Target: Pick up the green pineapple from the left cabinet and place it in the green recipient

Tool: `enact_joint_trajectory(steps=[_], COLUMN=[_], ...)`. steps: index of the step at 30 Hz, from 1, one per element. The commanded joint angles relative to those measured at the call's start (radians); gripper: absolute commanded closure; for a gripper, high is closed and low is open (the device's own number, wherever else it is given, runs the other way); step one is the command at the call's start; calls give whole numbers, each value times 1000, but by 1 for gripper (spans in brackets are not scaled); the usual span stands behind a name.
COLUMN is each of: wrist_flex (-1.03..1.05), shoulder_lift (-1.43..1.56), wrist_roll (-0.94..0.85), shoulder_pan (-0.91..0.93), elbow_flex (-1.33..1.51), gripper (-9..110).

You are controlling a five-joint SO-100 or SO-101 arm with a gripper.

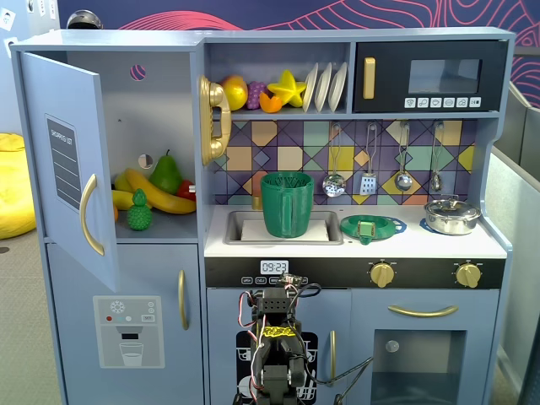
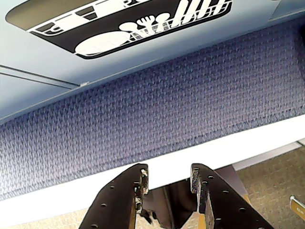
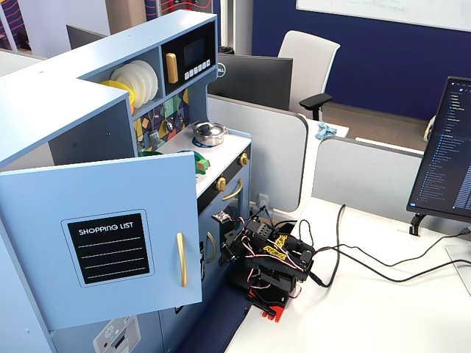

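Observation:
The green pineapple [image 1: 139,211] stands at the front of the left cabinet [image 1: 160,110], in front of the bananas. The cabinet's door [image 1: 63,160] is swung wide open and also shows in a fixed view [image 3: 99,250]. The green recipient [image 1: 287,204], a ribbed pitcher, stands upright in the sink. My arm [image 1: 274,346] is folded low in front of the kitchen's base, far below both, and shows on the white table [image 3: 268,268]. In the wrist view my gripper [image 2: 169,174] is open and empty, with its jaws pointing at the blue mat.
Bananas [image 1: 160,192], a green pear [image 1: 166,173] and a red fruit crowd the cabinet behind the pineapple. A flat green dish [image 1: 373,226] and a steel pot [image 1: 451,216] sit on the counter right of the sink. Cables [image 3: 368,257] trail over the table.

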Motion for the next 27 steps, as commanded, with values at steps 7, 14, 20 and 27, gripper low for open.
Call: enact_joint_trajectory(steps=[7, 14, 20, 27], wrist_flex=[204, -17, -693, -985], shoulder_lift=[-14, -64, -143, -411], wrist_roll=[-202, -176, -282, -367], shoulder_pan=[86, -155, -535, -729], elbow_flex=[0, -26, -176, -466], gripper=[101, 101, 98, 88])
